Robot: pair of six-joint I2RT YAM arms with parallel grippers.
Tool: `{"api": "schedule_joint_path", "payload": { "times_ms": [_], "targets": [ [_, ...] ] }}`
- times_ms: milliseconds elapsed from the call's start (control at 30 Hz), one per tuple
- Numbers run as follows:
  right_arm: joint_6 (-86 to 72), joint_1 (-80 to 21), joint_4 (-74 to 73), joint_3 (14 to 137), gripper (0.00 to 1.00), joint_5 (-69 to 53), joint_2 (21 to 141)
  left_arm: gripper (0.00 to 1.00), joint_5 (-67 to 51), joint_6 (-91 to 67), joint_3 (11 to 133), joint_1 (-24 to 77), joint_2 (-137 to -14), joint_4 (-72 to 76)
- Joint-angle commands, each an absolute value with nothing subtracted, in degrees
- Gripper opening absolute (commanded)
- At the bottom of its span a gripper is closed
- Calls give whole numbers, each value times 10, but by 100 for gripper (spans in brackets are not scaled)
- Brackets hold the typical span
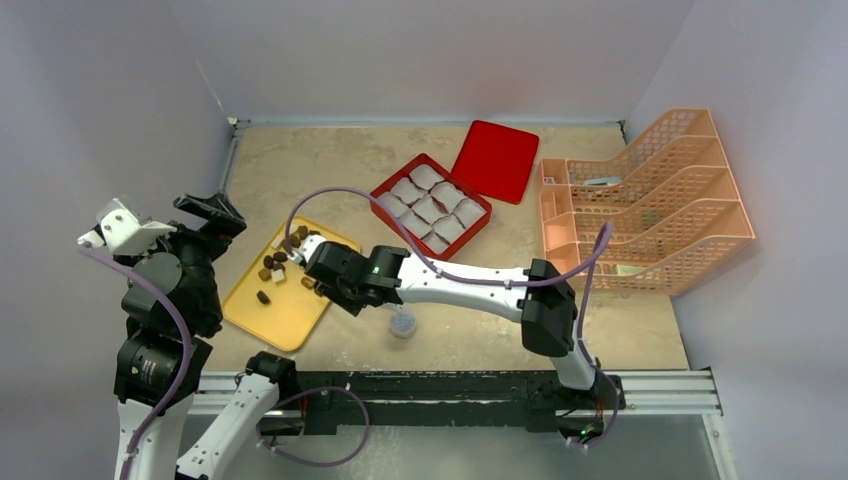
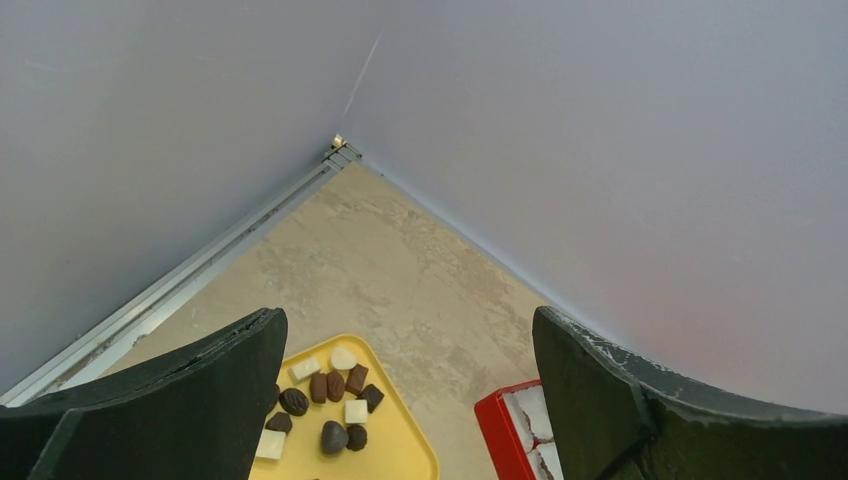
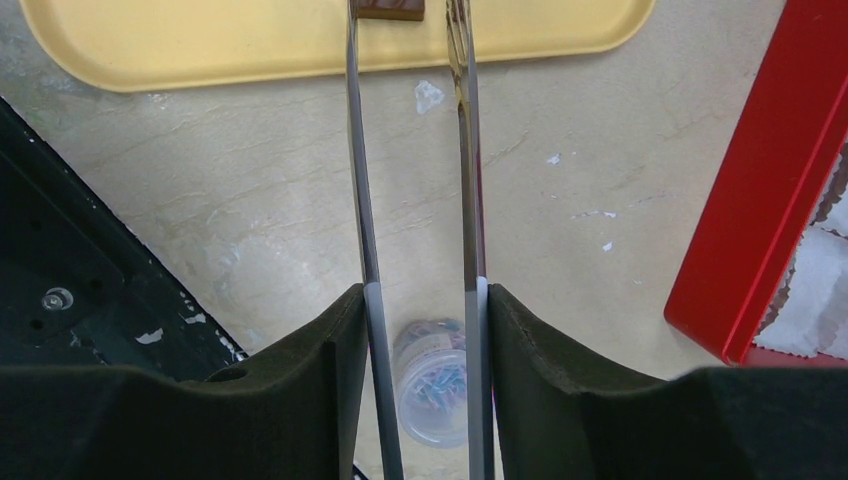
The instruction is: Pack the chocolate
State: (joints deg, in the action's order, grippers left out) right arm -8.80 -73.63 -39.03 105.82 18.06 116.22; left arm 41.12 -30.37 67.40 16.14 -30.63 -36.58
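Tabletop [image 1: 380, 160]: 1 tray [image 1: 285, 322] of chocolate [image 1: 263, 297], 1 box [image 1: 400, 175]

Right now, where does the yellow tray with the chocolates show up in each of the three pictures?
Top external: the yellow tray lies left of centre on the table.
Left wrist: the tray sits at the bottom edge, left of centre.
Right wrist: the tray runs along the top edge, past the tweezers.
Shared landmark: the red box, to the tray's right in all three.

Chocolate lumps [image 2: 333, 437] clustered on yellow tray [image 2: 396, 455]
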Motion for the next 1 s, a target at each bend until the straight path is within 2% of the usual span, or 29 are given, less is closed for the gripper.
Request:
{"api": "schedule_joint_path", "payload": {
  "times_ms": [0, 733, 967],
  "targets": [
    [-92, -747, -400, 1097, 47, 192, 1164, 93, 423, -289, 693, 160, -309, -357],
    [-84, -759, -442, 1155, 48, 228, 1223, 93, 426, -289, 684, 160, -301, -359],
    [-83, -761, -449, 1165, 44, 236, 1238, 93, 427, -285, 689, 160, -304, -356]
  ]
}}
